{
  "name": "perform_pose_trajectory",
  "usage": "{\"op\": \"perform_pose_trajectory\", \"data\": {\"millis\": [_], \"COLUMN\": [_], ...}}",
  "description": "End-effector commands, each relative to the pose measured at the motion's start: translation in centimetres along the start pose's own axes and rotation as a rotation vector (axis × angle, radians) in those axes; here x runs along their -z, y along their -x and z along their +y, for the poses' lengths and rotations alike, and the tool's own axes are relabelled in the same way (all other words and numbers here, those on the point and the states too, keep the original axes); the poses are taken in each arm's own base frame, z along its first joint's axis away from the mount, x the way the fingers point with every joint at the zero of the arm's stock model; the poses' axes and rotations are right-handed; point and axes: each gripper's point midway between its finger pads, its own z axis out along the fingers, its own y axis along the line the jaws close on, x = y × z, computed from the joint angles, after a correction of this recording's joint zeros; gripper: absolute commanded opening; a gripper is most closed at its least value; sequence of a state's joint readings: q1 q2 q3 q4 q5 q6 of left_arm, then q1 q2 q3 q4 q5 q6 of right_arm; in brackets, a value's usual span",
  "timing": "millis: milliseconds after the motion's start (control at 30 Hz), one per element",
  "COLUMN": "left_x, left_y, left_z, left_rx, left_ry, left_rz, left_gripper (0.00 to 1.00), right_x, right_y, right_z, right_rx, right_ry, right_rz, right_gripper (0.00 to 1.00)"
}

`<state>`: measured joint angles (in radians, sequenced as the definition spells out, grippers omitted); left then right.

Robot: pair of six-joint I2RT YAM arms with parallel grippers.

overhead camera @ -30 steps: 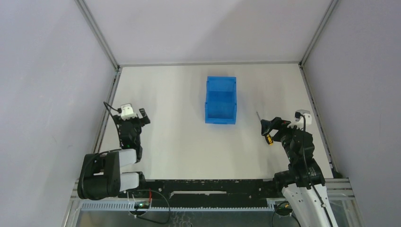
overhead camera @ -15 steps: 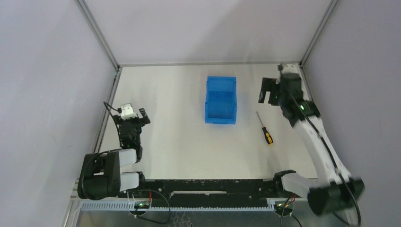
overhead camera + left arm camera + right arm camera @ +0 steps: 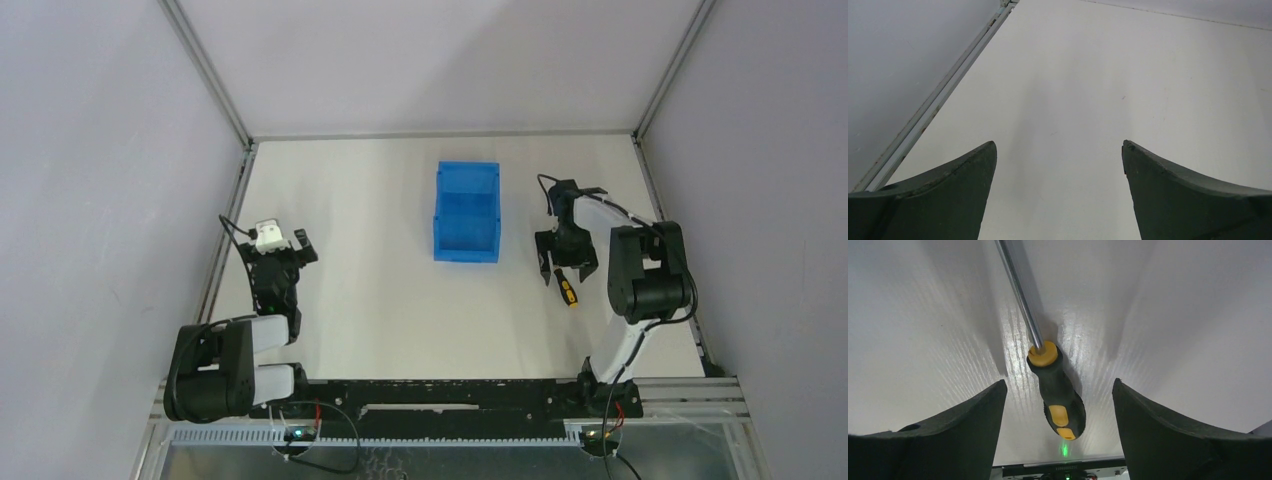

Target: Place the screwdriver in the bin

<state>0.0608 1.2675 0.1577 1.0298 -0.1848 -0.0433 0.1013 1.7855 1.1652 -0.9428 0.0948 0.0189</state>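
Note:
The screwdriver (image 3: 567, 291) lies flat on the white table, right of the blue bin (image 3: 467, 212), with its yellow-and-black handle toward the near edge. My right gripper (image 3: 562, 268) is open and hangs low over it. In the right wrist view the handle (image 3: 1059, 401) and grey shaft (image 3: 1020, 295) lie between the two spread fingers of the right gripper (image 3: 1058, 382), touching neither. My left gripper (image 3: 290, 240) is open and empty at the left side, with only bare table between its fingers in the left wrist view (image 3: 1058, 143).
The bin stands upright in the middle of the table with its lower lip toward the arms. Grey walls and metal frame rails (image 3: 225, 225) close the table on the left, right and back. A black bar (image 3: 440, 390) runs along the near edge.
The right arm swung up to the back right corner, then came down with its open gripper over the screwdriver. The screwdriver, bin and left arm have not moved.

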Motion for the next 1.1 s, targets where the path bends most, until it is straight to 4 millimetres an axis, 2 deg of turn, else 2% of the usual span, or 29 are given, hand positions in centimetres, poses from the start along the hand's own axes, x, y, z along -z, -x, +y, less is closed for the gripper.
{"op": "perform_pose_trajectory", "data": {"millis": [0,100,167,267,300,333,500,633,767,867,967,1067], "left_x": [-0.7,-0.7,-0.7,-0.7,-0.7,-0.7,-0.7,-0.7,-0.7,-0.7,-0.7,-0.7], "left_y": [2.4,2.4,2.4,2.4,2.4,2.4,2.4,2.4,2.4,2.4,2.4,2.4], "left_z": [-0.2,-0.3,-0.2,-0.2,-0.3,-0.2,-0.2,-0.2,-0.2,-0.3,-0.2,-0.2], "left_rx": [-0.006,-0.005,-0.005,-0.005,-0.004,-0.005,-0.005,-0.005,-0.005,-0.005,-0.005,-0.005], "left_ry": [-0.001,-0.001,0.0,0.0,-0.001,-0.001,-0.001,0.0,0.0,-0.001,0.0,0.0], "left_rz": [-0.067,-0.068,-0.067,-0.067,-0.068,-0.068,-0.067,-0.067,-0.068,-0.068,-0.067,-0.067], "left_gripper": [1.0,1.0,1.0,1.0,1.0,1.0,1.0,1.0,1.0,1.0,1.0,1.0], "right_x": [-0.8,-1.9,-2.4,-2.4,-2.0,-1.5,3.1,7.0,10.9,12.8,14.3,15.8], "right_y": [-0.7,-0.9,-1.1,-1.2,-1.0,-0.8,-0.5,-0.7,1.0,2.4,4.1,6.1], "right_z": [0.4,0.6,0.6,0.4,0.1,0.0,-0.3,-1.5,-1.5,-1.7,-0.7,2.0], "right_rx": [0.021,0.019,0.022,0.028,0.028,0.027,0.01,-0.061,-0.142,-0.188,-0.218,-0.2], "right_ry": [0.019,0.022,0.019,-0.001,-0.018,-0.023,-0.008,-0.049,-0.002,0.003,0.045,0.089], "right_rz": [0.038,0.058,0.075,0.075,0.064,0.048,-0.05,-0.11,-0.187,-0.199,-0.219,-0.272], "right_gripper": [0.83,0.72,0.52,0.13,0.03,0.0,0.0,0.0,0.0,0.0,0.0,0.0]}}
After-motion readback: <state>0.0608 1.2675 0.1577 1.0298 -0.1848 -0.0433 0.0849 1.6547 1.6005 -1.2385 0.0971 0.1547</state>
